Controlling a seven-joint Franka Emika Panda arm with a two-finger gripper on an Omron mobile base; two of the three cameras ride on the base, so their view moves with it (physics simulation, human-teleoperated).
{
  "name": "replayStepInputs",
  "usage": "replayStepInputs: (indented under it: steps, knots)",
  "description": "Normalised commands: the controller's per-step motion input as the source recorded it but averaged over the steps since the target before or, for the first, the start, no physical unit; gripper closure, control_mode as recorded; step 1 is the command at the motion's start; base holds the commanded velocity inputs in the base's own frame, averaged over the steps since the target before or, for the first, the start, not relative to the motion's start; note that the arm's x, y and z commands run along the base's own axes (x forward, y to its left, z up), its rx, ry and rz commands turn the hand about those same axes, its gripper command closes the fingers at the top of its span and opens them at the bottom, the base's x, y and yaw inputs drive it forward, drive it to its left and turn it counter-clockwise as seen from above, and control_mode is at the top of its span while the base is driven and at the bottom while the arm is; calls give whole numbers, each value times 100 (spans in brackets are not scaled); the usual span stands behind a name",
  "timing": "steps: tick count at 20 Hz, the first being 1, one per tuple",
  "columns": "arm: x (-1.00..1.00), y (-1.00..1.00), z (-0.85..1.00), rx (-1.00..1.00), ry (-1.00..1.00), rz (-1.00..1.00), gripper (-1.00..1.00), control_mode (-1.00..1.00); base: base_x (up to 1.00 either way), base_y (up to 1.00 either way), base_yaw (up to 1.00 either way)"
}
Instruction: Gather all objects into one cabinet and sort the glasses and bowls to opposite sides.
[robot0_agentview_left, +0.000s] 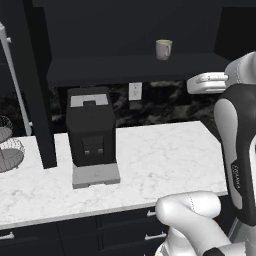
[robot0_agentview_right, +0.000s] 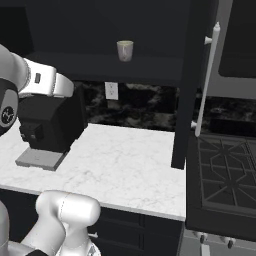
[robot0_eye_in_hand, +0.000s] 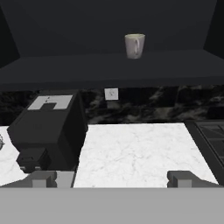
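Where the dark shelf (robot0_agentview_left: 100, 70) of the open black cabinet (robot0_eye_in_hand: 52, 26) runs across the wall, you have one grey-beige cup (robot0_agentview_left: 163, 49) standing upright on it, toward the right end in the left base view, its handle turned to the right in the hand view. It stands alone there, with bare shelf on both sides.

Your gripper (robot0_eye_in_hand: 113, 178) sits below and in front of that cup (the hand view looks across at it from well above the counter). Its two grey fingertips (robot0_eye_in_hand: 43, 178) stand far apart at the bottom of that view, spread wide with nothing between them, and the cup appears above the gap, slightly right of centre and well apart from both tips.

Under the shelf you see a white wall outlet (robot0_agentview_left: 135, 91) on the dark marbled backsplash (robot0_agentview_right: 145, 107). Below that lies the white marble counter (robot0_agentview_left: 160, 155). A black coffee machine (robot0_agentview_left: 91, 127) stands on the counter on a grey base, left of the cup and lower. A wire basket (robot0_agentview_left: 9, 150) shows at the far left edge of the left base view. To the right of the counter, the right base view gives you a black stove top (robot0_agentview_right: 225, 175). Black drawers (robot0_agentview_left: 125, 230) with silver handles run beneath the counter.
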Motion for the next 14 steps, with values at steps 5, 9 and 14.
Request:
replayStepInputs:
  steps: [5,9,14]
  knots:
    - [45,-3,36,-14,6,-2,-100,-100,5,0,0]
    - [85,-16,57,-16,3,-1,-100,-100,0,0,0]
    - [61,-14,19,-2,6,0,-100,-100,0,0,0]
